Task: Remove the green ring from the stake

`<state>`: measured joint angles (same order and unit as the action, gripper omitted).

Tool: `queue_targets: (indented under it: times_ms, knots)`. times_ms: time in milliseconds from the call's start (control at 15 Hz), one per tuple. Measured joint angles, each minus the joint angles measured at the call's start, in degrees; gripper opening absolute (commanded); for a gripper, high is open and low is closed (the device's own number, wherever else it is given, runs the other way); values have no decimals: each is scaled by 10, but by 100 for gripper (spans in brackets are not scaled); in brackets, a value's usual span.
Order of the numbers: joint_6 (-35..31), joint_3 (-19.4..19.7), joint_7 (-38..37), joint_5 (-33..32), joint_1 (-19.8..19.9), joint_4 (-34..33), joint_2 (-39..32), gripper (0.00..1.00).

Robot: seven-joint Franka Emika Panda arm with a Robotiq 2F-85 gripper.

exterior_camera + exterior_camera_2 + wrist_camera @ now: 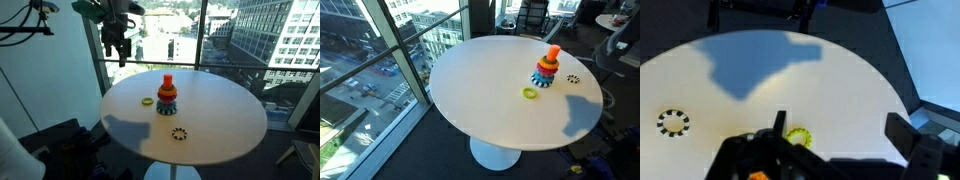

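Note:
The stake (pixel 167 80) is an orange peg standing near the middle of the round white table (pixel 215 140), with red, yellow and dark rings around it. A blue ring (pixel 166 110) sits at the bottom of that stack, toothed. The stake (pixel 553 53) and the green ring (pixel 542 81) show in both exterior views. My gripper (pixel 119 50) hangs high above the table's far left edge, open and empty. In the wrist view the gripper (pixel 838 116) has its fingers wide apart over bare table, and only an orange speck of the stack (pixel 758 176) shows at the bottom edge.
A flat green ring (pixel 147 101) lies loose beside the stack and shows in the other views too (pixel 529 93) (pixel 798 137). A dark speckled ring (pixel 179 133) lies nearer the table's edge (pixel 573 79) (pixel 673 122). Floor-to-ceiling windows stand behind the table.

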<state>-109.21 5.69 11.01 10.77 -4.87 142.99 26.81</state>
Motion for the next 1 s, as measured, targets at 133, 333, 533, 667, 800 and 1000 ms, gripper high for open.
queue_targets:
  times_ms: [133,333,533,667,800,1000]
  knots:
    - [0,0,0,0,0,-1,0,100]
    - [0,0,0,0,0,-1,0,100]
    - [-1,-3,-1,0,4,-1,0,100]
    - [-6,-6,-3,-1,10,-4,-3,100]
    - [-22,-13,-9,-8,18,-8,-8,100]
    - [-52,-21,-25,-29,28,-18,-25,100]
